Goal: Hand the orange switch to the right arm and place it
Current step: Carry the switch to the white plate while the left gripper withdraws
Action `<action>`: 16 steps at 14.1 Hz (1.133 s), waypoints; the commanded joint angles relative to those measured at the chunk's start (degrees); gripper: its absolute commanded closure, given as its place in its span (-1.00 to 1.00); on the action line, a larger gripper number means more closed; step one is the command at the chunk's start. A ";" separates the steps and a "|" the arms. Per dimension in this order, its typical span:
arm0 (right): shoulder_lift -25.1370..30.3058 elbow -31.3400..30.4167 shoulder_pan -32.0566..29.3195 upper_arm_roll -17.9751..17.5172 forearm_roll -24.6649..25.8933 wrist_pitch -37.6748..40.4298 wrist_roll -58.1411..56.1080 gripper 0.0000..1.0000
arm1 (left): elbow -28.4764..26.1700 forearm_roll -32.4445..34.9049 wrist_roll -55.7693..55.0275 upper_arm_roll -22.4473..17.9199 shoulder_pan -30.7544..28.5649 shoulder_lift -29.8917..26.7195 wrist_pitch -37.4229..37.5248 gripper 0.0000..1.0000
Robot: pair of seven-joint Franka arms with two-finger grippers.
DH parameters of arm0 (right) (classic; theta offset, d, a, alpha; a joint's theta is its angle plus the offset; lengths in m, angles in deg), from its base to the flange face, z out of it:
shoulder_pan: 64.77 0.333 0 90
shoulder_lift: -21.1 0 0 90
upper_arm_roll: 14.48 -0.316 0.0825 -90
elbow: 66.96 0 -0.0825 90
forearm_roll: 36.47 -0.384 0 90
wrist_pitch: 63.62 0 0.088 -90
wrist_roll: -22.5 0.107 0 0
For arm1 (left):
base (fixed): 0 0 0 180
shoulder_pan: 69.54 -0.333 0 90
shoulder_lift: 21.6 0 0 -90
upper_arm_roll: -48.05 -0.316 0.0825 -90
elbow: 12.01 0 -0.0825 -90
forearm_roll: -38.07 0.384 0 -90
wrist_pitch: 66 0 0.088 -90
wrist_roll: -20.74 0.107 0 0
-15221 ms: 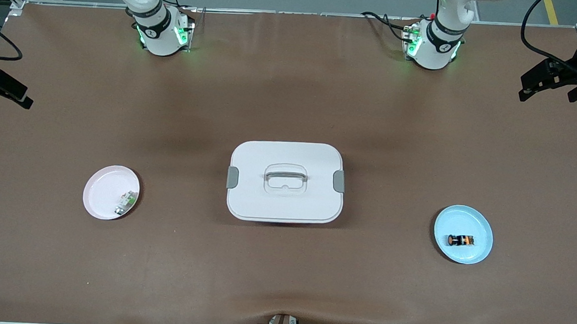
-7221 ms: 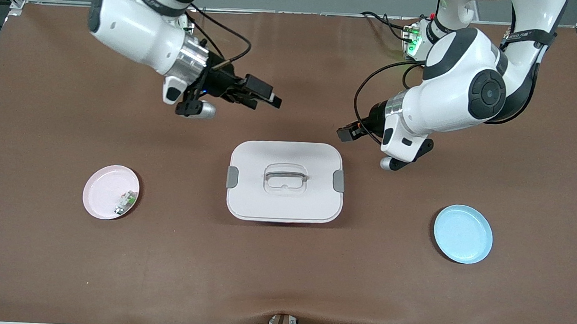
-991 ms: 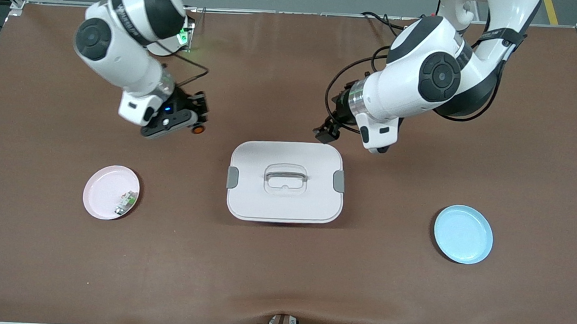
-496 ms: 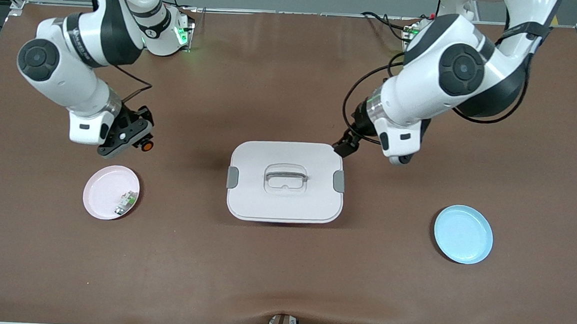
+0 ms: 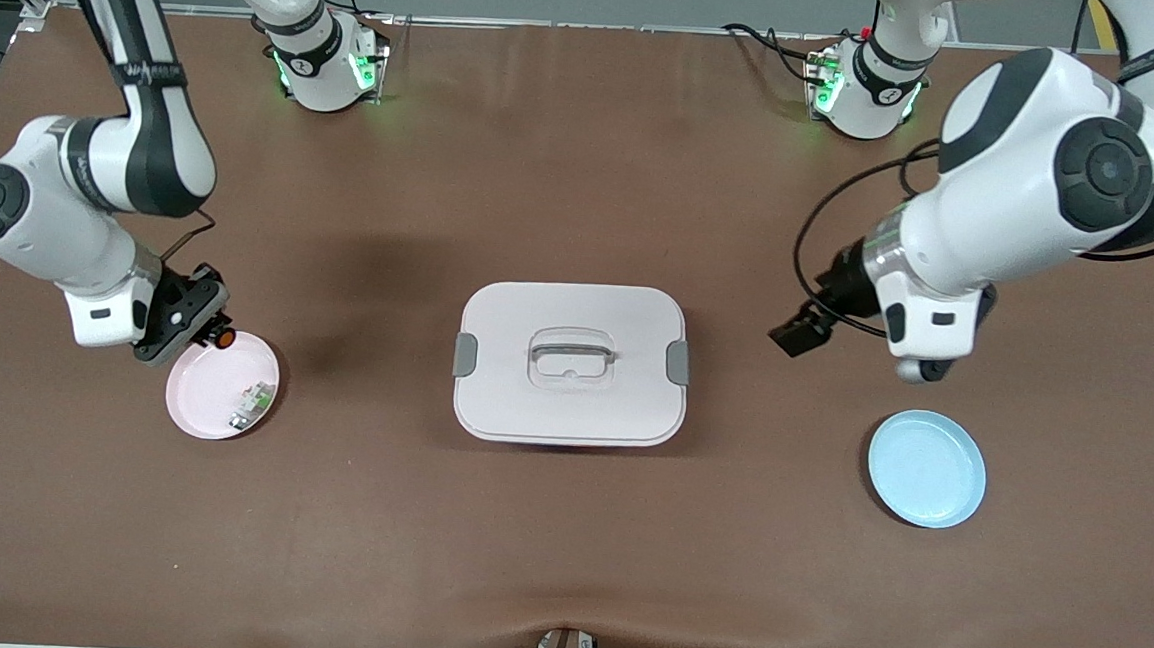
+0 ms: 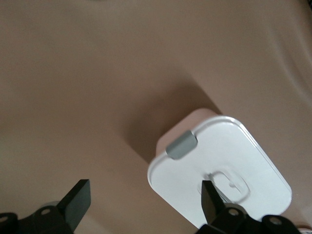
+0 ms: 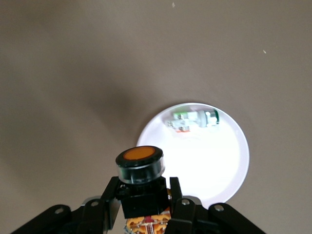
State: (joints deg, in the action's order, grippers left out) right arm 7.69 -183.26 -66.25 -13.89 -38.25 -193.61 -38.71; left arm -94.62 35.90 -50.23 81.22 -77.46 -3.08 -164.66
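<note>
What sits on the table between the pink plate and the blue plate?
In the front view, only the white lidded box lies between the pink plate and the blue plate, with bare brown table on either side of it.

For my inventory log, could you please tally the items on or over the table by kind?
Plates: 2, a round pink plate and a round light-blue plate.
Lidded containers: 1, the white rectangular box with grey clips.
Small parts: 2, the orange switch in the right gripper, and a white-and-green flat part.
Total: 5.
</note>
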 commanded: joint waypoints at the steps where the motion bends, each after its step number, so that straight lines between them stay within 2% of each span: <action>1: -5.12 4.23 -2.56 -1.21 0.99 -0.26 -5.39 1.00 | -0.18 3.92 6.96 0.22 -1.30 -0.68 1.01 -1.00; 5: -14.08 11.43 -5.99 -1.21 0.91 -0.88 -21.19 1.00 | -0.18 6.74 17.06 0.22 -4.12 -0.94 2.32 -1.00; 7: -16.81 13.55 -6.70 -1.21 0.99 -0.96 -24.90 1.00 | -0.18 7.44 24.43 0.22 -6.48 -2.86 5.48 -1.00; 12: -20.16 14.35 -6.61 -1.21 1.70 -2.19 -26.41 1.00 | -0.18 7.62 48.44 0.05 -13.69 -6.39 8.03 -1.00; 16: -21.04 13.82 -6.17 -1.21 1.70 -2.72 -26.68 1.00 | 0.61 10.87 50.75 0.75 -13.88 -8.14 9.97 -1.00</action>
State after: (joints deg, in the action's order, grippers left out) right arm -12.58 -170.22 -71.94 -14.50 -37.57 -196.38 -64.61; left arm -94.15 44.36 -0.87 81.10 -91.60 -9.94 -156.21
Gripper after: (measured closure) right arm 0.551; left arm 0.000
